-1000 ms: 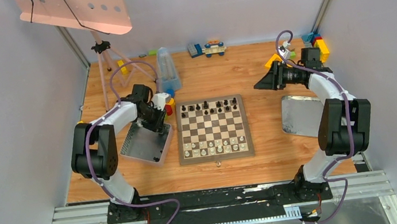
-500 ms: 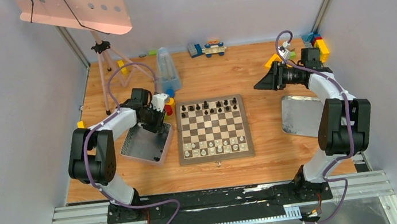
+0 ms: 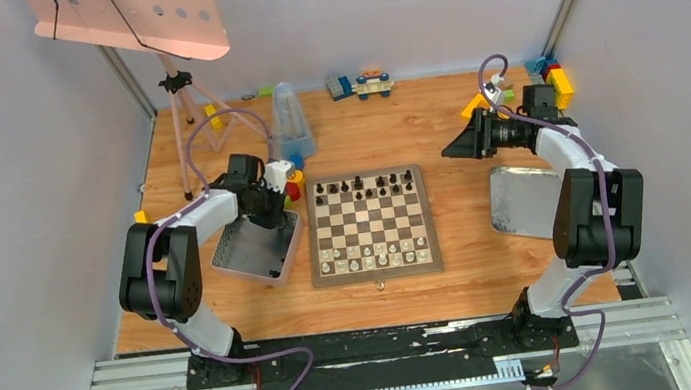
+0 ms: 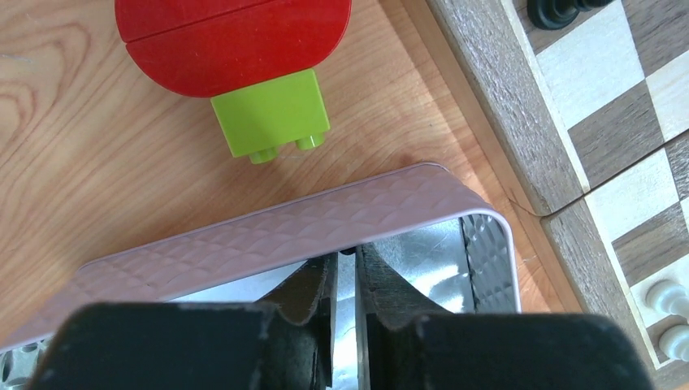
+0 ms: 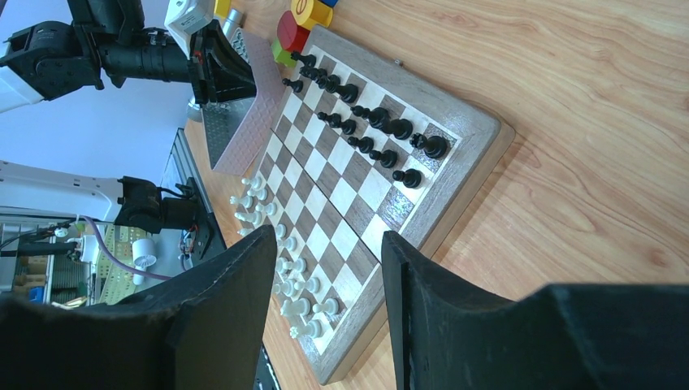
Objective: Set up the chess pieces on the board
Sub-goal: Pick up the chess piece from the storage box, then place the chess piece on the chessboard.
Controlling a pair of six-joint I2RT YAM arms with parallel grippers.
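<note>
Left claw [image 4: 346, 253] pinched almost shut just inside the tray [image 4: 268, 236]. Right claw [image 5: 327, 236] is half open, facing the board [image 5: 479, 130].

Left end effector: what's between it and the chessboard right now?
In the left wrist view, only the pink-rimmed corner of the tray and a thin strip of bare wooden table. The left end effector hangs over that corner, beside the chessboard.

Metal tray [image 3: 251, 258], toy blocks [image 3: 558, 79]
</note>
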